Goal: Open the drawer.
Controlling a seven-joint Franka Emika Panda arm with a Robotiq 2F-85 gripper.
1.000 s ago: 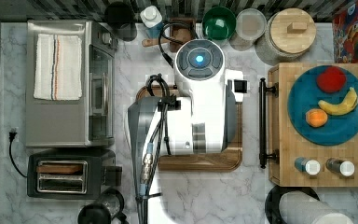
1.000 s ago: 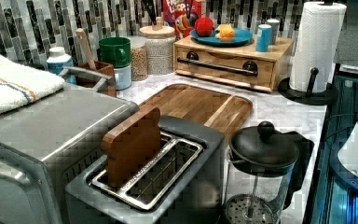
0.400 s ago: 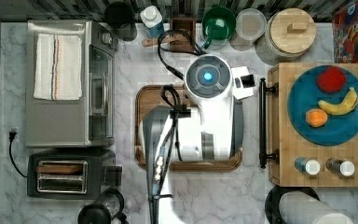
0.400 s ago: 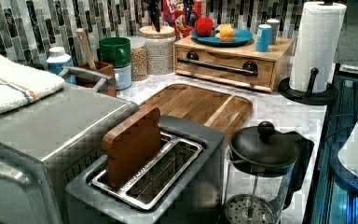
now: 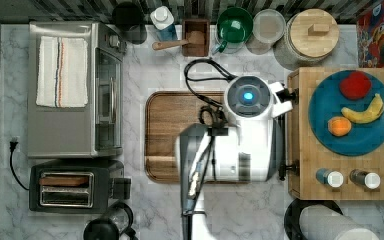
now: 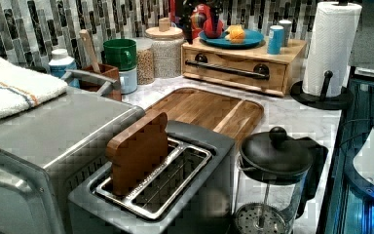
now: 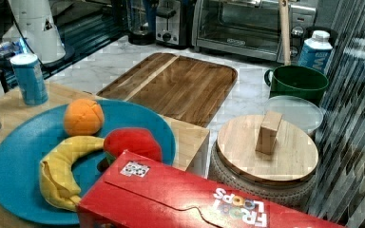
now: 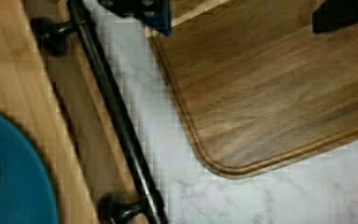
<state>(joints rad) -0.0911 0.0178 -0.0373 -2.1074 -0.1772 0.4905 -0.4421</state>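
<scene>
Left view: the drawer (image 6: 231, 70) sits in the upper middle of the frame, flush in its light wooden box, so it looks shut, with the black handle (image 6: 226, 68) running across its front. In the wrist view the handle (image 8: 116, 116) crosses the left half of the frame as a diagonal bar standing off the drawer front (image 8: 81, 140) on two round posts. Beside it lies a strip of marble counter (image 8: 168, 154), then the rounded corner of the cutting board (image 8: 270, 88). The gripper's fingers are hardly visible, but they are spread wide apart. In the top view the arm (image 5: 247, 125) hangs over the right edge of the cutting board (image 5: 175, 130), just left of the box (image 5: 305, 145) carrying the blue plate (image 5: 365, 135). The step in hand is probably reaching the handle. It would go best gripped near mid-span, between the posts, and pulled straight out toward the board, so the wide drawer does not skew and jam.
</scene>
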